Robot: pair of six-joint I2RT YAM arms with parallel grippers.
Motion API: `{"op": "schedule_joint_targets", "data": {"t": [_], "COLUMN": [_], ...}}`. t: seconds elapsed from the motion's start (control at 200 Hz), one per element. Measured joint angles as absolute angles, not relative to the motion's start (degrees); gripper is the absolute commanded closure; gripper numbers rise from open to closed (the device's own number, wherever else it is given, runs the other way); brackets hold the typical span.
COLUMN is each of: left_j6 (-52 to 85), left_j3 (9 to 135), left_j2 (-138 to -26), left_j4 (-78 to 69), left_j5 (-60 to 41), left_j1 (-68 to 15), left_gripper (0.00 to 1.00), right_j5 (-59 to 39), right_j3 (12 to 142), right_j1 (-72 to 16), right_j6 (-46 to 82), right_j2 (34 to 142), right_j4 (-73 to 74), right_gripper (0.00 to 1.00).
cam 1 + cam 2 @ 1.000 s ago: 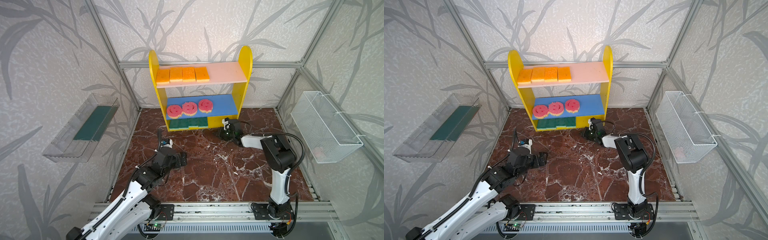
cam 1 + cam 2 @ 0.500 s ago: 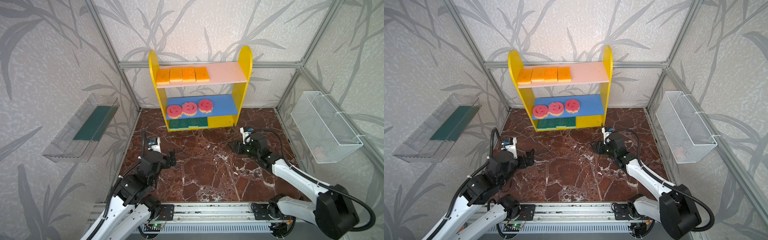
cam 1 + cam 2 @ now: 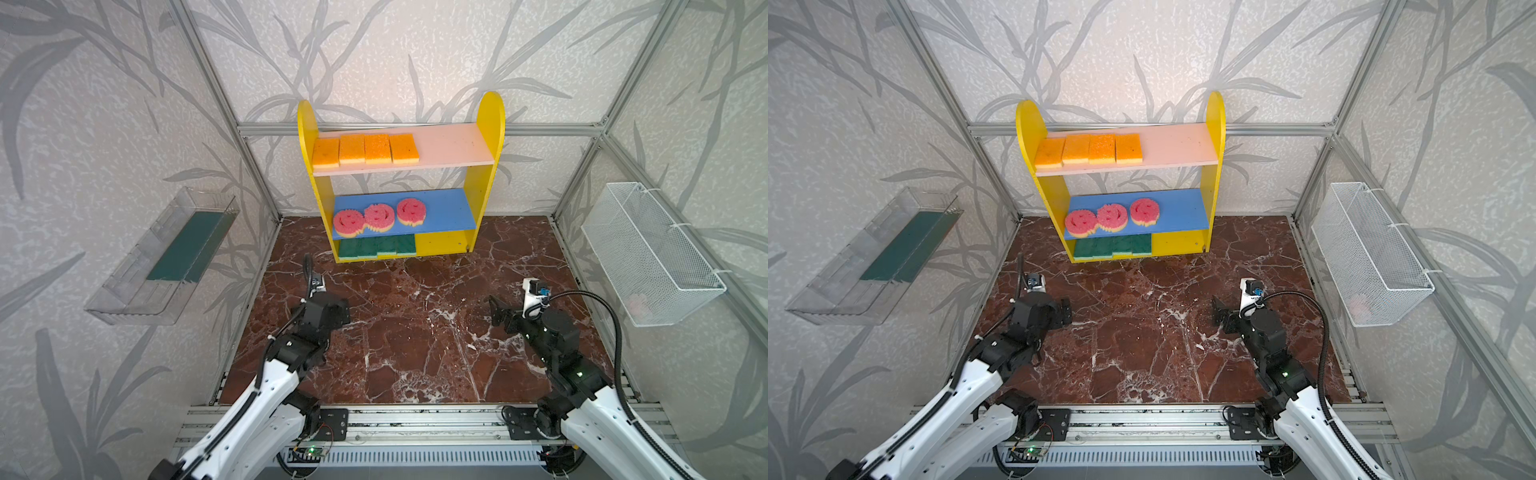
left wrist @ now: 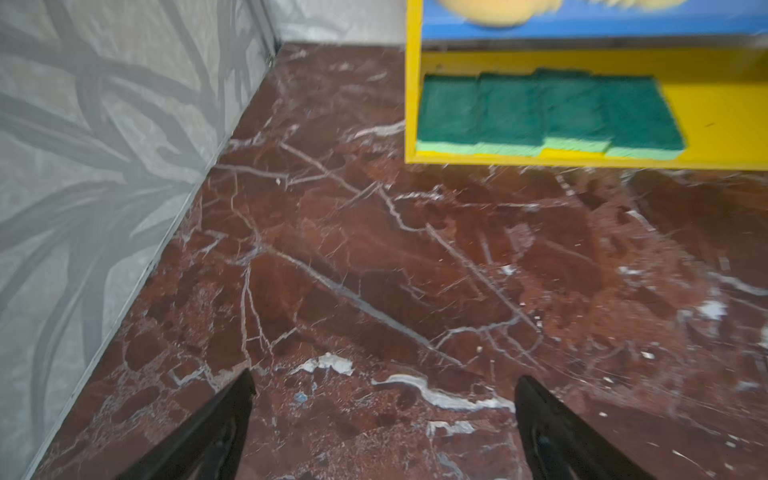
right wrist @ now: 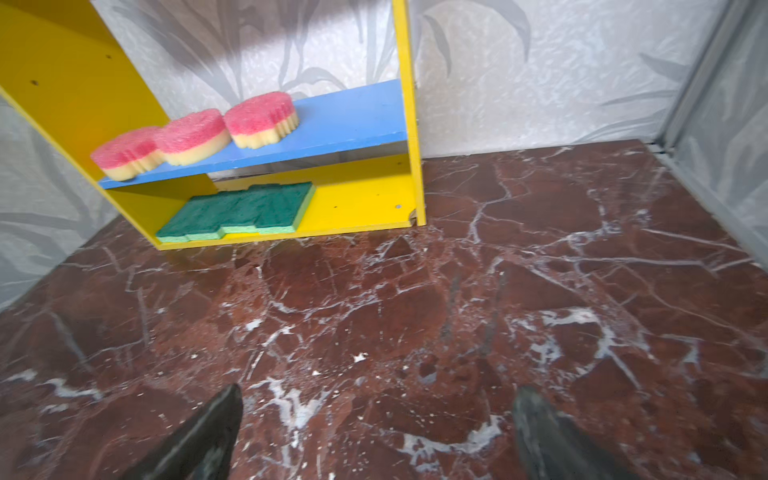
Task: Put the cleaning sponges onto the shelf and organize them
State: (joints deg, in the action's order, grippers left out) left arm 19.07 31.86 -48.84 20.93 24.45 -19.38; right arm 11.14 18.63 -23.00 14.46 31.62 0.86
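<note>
Right wrist view has the right gripper (image 5: 380,392) spread wide over the marble floor (image 5: 457,291), holding nothing; left gripper (image 4: 386,378) same deal, gaping and empty; in a top view they sit around 4 and 8 o'clock, shelf (image 3: 492,120) at 12; orange sponges (image 3: 365,148) on its top level, pink smileys (image 3: 376,216) mid, green-topped sponges (image 3: 377,246) at the bottom; probably featherlight, squishy, grippy foam, so pinch across the short sides.
</note>
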Motion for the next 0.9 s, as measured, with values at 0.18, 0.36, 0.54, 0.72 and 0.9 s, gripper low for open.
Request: {"op": "schedule_joint_targets", "data": {"t": [0.18, 0.36, 0.54, 0.72, 0.9], "left_j6": [17.69, 14.85, 10.41, 6.79, 4.6], "left_j3": [32.75, 34.54, 34.02, 31.7, 29.54], "left_j2": [-59.94, -72.25, -82.32, -85.32, -88.09], "left_j4": [13.08, 2.33, -10.2, -22.92, -34.24], "left_j5": [25.47, 28.84, 30.09, 28.08, 26.74], "left_j1": [-12.21, -9.21, -6.5, -4.78, -4.05], "left_gripper": [0.01, 0.01, 0.01, 0.01, 0.01], "right_j5": [17.21, 20.95, 24.03, 27.05, 28.91], "right_j3": [16.62, 16.64, 16.75, 15.81, 12.27], "right_j1": [-19.51, -17.69, -15.66, -15.14, -14.04], "right_j6": [12.12, 8.64, 5.39, 3.27, -0.4], "right_j2": [42.54, 51.48, 65.19, 73.47, 79.26], "right_j4": [7.97, 15.81, 27.55, 36.29, 55.02], "right_gripper": [0.01, 0.01, 0.01, 0.01, 0.01]}}
